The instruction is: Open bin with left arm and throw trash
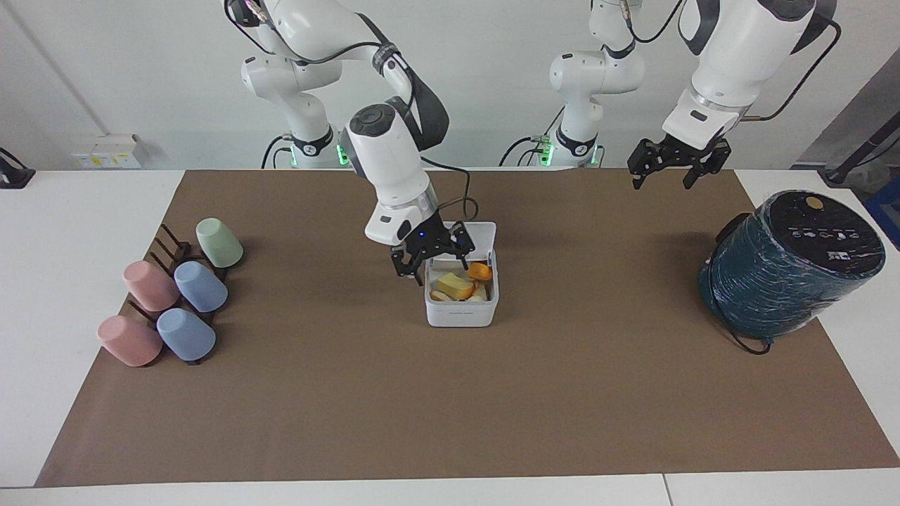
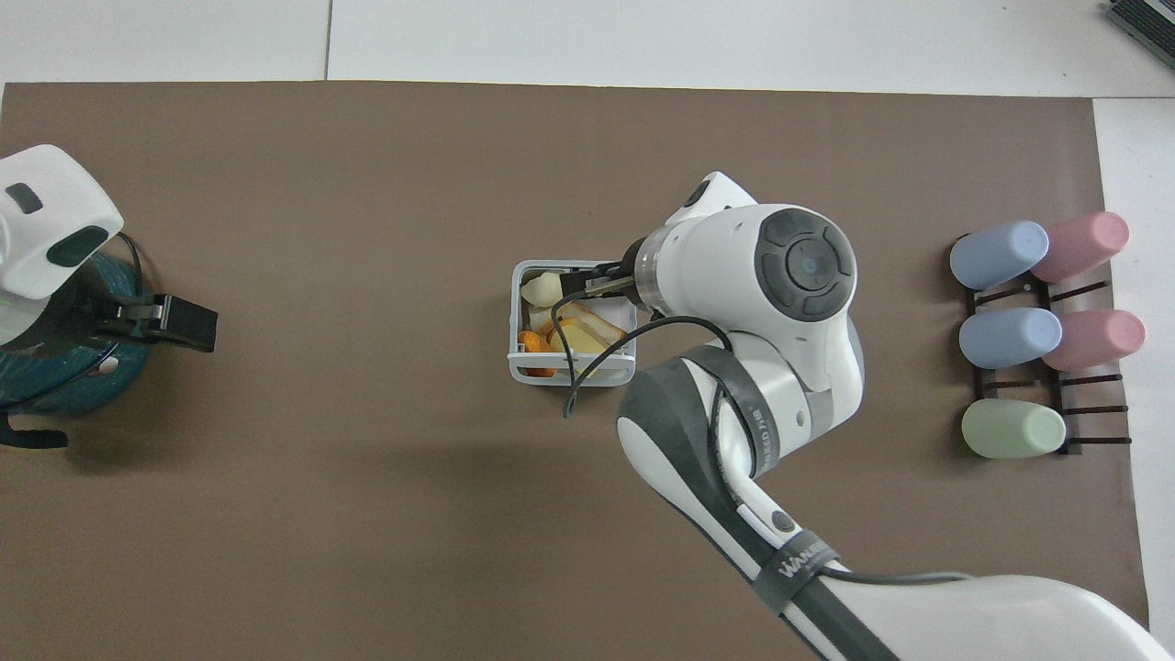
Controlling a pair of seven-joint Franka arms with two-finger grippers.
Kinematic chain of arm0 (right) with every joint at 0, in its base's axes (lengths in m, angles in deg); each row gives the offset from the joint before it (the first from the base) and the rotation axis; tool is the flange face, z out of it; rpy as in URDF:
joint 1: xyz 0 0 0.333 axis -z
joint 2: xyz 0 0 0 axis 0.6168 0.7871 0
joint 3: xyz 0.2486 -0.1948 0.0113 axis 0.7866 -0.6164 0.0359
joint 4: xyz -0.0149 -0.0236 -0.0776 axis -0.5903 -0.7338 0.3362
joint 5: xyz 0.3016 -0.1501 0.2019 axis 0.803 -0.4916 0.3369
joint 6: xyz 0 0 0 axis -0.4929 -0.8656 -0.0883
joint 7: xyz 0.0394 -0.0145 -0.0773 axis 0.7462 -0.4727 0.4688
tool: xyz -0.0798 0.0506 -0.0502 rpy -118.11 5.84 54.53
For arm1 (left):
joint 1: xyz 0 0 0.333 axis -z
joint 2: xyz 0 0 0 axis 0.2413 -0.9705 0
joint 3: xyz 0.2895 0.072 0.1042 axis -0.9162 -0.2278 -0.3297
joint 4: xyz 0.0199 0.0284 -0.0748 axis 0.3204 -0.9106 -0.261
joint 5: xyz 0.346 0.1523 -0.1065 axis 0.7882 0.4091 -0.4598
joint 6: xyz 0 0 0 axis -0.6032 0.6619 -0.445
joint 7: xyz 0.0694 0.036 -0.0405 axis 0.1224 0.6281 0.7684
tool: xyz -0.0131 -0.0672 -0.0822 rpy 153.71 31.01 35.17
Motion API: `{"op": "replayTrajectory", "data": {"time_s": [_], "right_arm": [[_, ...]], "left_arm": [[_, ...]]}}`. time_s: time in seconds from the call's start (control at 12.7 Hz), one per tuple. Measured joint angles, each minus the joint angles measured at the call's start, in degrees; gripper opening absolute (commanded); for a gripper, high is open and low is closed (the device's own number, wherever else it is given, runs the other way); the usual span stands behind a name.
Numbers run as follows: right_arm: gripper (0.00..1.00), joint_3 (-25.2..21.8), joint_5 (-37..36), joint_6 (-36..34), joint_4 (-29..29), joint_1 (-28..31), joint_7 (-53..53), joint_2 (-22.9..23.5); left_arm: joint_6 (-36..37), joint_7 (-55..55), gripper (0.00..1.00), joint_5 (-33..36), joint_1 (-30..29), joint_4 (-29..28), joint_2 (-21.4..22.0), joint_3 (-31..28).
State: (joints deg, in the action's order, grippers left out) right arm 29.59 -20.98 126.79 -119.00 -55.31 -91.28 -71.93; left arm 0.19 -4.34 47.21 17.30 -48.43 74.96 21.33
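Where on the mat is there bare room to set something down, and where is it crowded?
Bare mat lies between the cup rack and the bin, between the bin and the teal cylinder, and along the edge farthest from the robots. It is crowded at the bin, open and full of trash, with the right gripper over it. The left gripper waits aloft.

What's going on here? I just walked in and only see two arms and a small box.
The right gripper hangs open and empty over the open white bin at mid-table. The orange piece lies inside the bin with cream scraps. The left gripper, fingers apart, waits in the air toward its own end of the table, near the dark teal cylinder.
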Motion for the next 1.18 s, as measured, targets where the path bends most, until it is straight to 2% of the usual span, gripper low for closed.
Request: {"op": "replayTrajectory", "data": {"time_s": [0.16,0.31,0.79,0.94,1.18], "right_arm": [[1.0,-0.05,-4.56,-2.65,0.1,4.12,0.0,-1.97],[1.0,-0.13,-7.29,-8.15,0.3,8.07,0.0,-5.11],[1.0,-0.31,-7.96,-24.02,0.44,18.98,0.01,-14.39],[1.0,-2.27,-7.99,-27.25,0.5,19.39,0.06,-16.44],[1.0,-10.17,-8.0,-32.62,1.57,15.23,2.56,-18.69]], "left_arm": [[-2.06,0.0,1.0,-0.42,-0.02,-0.56,0.01,-0.09],[-4.18,0.0,1.0,-1.01,-0.09,-1.41,0.02,-0.19],[-4.46,-1.23,1.0,-1.16,-2.41,-1.69,1.04,-0.3],[-4.47,-2.87,1.0,-1.16,-3.59,-1.68,1.47,-0.49],[-4.88,-3.86,1.0,-1.17,-4.47,-1.69,1.58,-0.67]]}}
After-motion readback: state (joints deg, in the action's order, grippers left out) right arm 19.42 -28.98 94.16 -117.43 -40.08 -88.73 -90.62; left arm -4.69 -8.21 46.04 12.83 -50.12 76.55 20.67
